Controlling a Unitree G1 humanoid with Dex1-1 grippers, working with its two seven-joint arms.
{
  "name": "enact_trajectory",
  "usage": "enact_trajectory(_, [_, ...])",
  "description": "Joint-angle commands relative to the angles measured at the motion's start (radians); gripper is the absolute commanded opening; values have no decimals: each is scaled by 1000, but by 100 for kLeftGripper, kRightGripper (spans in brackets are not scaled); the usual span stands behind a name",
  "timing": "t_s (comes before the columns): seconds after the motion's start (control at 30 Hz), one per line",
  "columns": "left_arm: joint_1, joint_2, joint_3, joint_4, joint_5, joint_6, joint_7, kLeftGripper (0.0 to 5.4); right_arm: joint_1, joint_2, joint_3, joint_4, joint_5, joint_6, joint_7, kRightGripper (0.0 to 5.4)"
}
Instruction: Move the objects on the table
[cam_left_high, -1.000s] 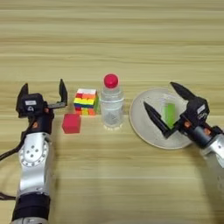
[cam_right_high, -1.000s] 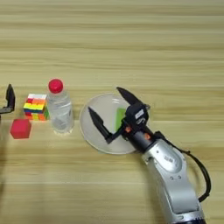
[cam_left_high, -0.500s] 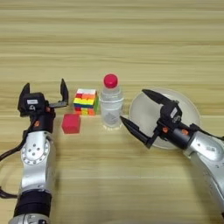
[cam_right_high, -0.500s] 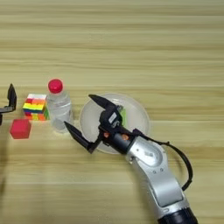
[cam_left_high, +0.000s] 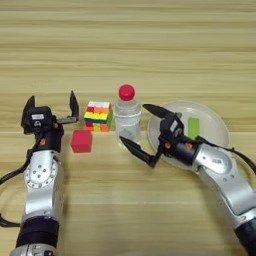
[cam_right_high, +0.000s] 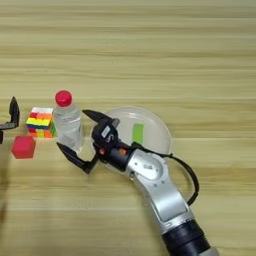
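bottle (cam_left_high: 128, 120) wedged between puzzle cube (cam_left_high: 98, 116) and plate (cam_left_high: 215, 125) — far table (cam_left_high: 150, 45) bare

Both forearms: silver-grey rounded shells, black cuffs at the lower ends. Left pincer (cam_left_high: 52, 107): black block, two black pointed fingers, small white label. Right pincer (cam_left_high: 146, 126): long black tapered fingers, orange-red marks by the wrist. Black cables trail from each arm.

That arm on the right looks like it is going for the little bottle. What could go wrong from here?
1. The small clear plastic bottle with a red cap stands upright and narrow. The right gripper is open beside it, and a finger that bumps it could tip it over.

2. The multicoloured puzzle cube sits close on the bottle's left side, so a pushed bottle might knock into it.

3. The round white plate lies under the right arm, which may nudge it.

The left gripper hangs open near the plain red cube.
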Motion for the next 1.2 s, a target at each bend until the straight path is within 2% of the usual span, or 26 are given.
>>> enact_trajectory(0.03, [1,5,-4,-17,14,-5,3,538,-38,17,-3,29,-10,-10,-5,540])
enact_trajectory(0.63, [7,7,-6,-29,13,0,4,538,-165,135,-5,299,-74,-91,-62,540])
enact_trajectory(0.87, [8,7,-5,-33,14,1,6,538,-196,169,-13,348,-86,-116,-90,540])
enact_trajectory(1.13, [10,7,-4,-34,13,1,6,538,-202,188,-17,355,-83,-113,-90,540])
enact_trajectory(1.2, [10,7,-4,-35,13,2,6,540,-201,190,-16,353,-84,-111,-88,517])
